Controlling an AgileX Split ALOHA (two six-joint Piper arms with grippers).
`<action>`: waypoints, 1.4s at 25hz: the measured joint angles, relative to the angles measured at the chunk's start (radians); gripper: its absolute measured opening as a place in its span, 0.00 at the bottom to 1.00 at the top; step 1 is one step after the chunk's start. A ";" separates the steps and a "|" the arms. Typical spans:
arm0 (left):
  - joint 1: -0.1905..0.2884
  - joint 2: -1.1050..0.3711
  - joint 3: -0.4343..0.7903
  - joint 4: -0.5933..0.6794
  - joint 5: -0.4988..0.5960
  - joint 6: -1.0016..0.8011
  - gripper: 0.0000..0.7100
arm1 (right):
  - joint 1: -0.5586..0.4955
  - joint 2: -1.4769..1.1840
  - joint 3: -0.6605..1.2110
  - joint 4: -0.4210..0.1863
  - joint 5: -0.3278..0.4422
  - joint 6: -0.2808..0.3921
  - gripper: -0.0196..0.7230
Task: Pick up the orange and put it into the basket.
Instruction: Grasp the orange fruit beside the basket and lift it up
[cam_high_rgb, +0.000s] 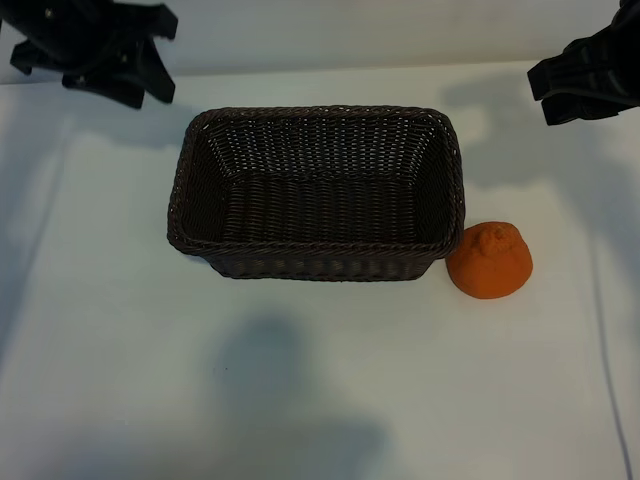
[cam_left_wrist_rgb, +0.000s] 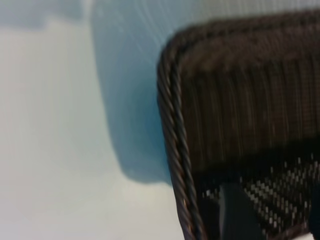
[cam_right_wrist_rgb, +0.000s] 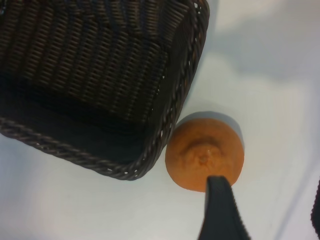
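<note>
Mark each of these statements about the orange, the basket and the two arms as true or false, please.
1. The orange lies inside the basket. False: it sits on the table, just outside the basket's corner.
2. The basket holds nothing. True.
3. The orange rests with its dimpled end upward. True.
4. The right gripper is closed on the orange. False: it is raised at the far right edge, its fingers open and holding nothing.
5. The left gripper is above the orange. False: it is at the far left corner, away from the orange.
</note>
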 joint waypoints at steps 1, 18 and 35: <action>0.000 -0.012 0.026 -0.006 0.000 0.014 0.56 | 0.000 0.000 0.000 0.000 0.000 0.000 0.61; 0.000 -0.133 0.219 -0.033 0.000 0.132 0.56 | 0.000 0.000 0.000 0.000 0.000 0.000 0.61; 0.000 -0.203 0.220 -0.032 0.000 0.139 0.56 | 0.000 0.000 0.000 0.000 -0.012 0.000 0.61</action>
